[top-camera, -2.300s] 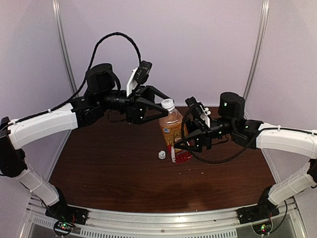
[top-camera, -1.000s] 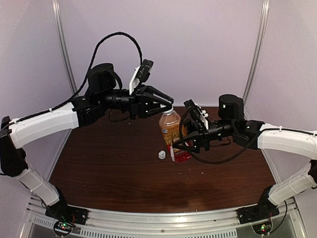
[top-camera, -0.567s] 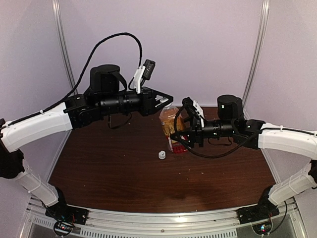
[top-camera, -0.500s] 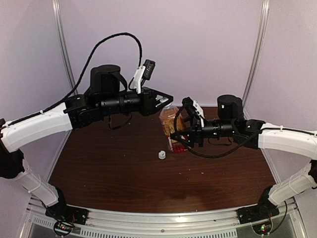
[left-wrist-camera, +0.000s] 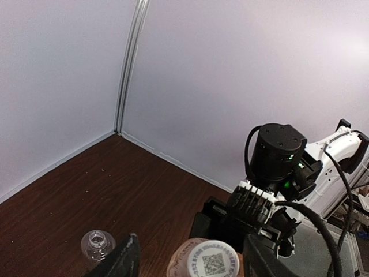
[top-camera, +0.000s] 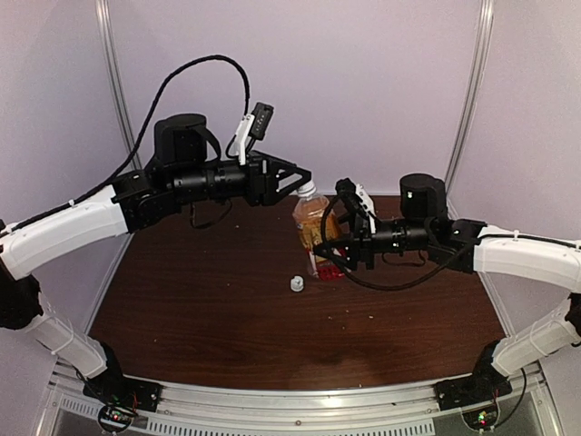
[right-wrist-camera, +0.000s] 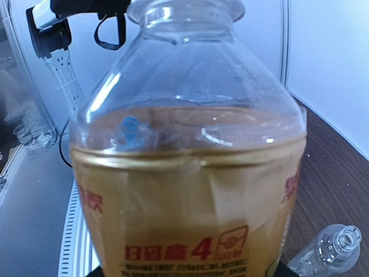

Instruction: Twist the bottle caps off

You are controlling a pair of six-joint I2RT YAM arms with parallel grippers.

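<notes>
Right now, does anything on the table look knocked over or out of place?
No. The clear bottle stands upright on the table, uncapped, near the amber bottle. No spill shows.

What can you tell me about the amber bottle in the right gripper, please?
The amber bottle is clear plastic, held upright, mostly filled with amber-brown liquid, with a red-printed label low down. The right gripper clamps its lower body. A white cap bearing a square code tops its neck, between the open fingers of the left gripper.
</notes>
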